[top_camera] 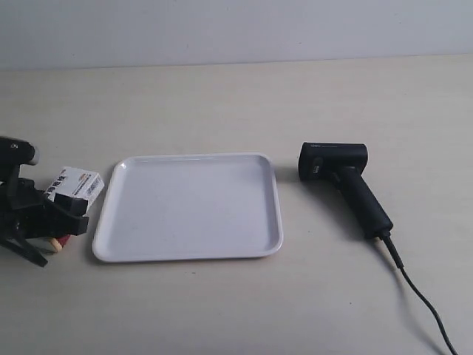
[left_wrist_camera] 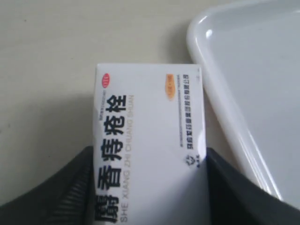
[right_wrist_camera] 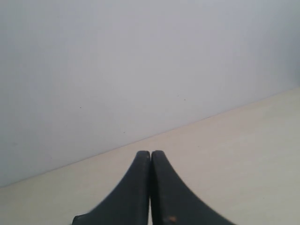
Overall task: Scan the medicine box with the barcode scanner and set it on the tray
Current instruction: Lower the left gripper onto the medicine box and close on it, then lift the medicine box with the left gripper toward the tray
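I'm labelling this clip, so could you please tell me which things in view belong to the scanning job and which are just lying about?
Part of the job:
- medicine box, held between the left gripper's jaws, beside the tray
- barcode scanner, lying on the table, untouched
- tray, nothing on it

Just lying about:
- nothing loose; only the table and the wall behind it

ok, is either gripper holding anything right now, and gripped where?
The left gripper holds the medicine box, its fingers pressing the box's two long side edges, beside the tray. The right gripper is shut and holds nothing.
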Robot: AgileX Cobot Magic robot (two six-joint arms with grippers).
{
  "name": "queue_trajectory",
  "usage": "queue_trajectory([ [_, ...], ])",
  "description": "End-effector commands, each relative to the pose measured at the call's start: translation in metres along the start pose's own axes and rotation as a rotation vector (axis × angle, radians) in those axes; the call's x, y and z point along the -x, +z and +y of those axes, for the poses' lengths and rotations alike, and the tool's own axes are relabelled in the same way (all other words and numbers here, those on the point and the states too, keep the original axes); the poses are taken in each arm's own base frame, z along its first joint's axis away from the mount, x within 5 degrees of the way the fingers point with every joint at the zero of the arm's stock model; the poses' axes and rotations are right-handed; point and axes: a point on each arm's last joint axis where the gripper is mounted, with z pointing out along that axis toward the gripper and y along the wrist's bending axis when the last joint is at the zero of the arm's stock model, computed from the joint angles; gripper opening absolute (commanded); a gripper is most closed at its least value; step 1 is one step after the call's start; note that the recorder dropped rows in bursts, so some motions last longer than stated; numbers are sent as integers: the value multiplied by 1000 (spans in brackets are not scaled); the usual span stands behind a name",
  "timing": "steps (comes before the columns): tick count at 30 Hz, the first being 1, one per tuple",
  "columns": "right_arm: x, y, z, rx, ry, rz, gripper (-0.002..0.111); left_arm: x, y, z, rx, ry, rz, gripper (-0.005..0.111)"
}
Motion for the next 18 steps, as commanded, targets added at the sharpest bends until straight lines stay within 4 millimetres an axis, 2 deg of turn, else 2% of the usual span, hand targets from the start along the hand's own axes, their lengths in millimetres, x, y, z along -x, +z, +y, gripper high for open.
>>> queue_trajectory([
  [1, 5, -1, 1, 4, 10, -41, 0, 36, -13, 1, 6, 43, -150, 0],
  [3, 11, 0, 2, 8, 10, -85, 0, 75, -26, 1, -5, 101, -159, 0],
  [6, 17, 15, 4, -33, 9, 28, 0, 109, -33, -8, -110, 236, -189, 0],
  [8, 19, 34, 4, -78, -10, 156, 0, 119, -37, -30, -366, 389, -208, 0],
  [9, 17, 48, 3, -106, -16, 244, 0, 124, -37, -34, -442, 412, -175, 0],
  [11, 6, 74, 7, -97, -55, 419, 0, 134, -35, -34, -447, 415, -158, 0],
  [13, -6, 92, 17, -50, -82, 528, 0, 133, -34, -35, -457, 476, -168, 0],
  [15, -18, 107, 29, 8, -118, 588, 1, 132, -34, -38, -471, 513, -176, 0],
  [18, -35, 131, 51, 93, -180, 652, 10, 132, -34, -48, -484, 597, -192, 0],
])
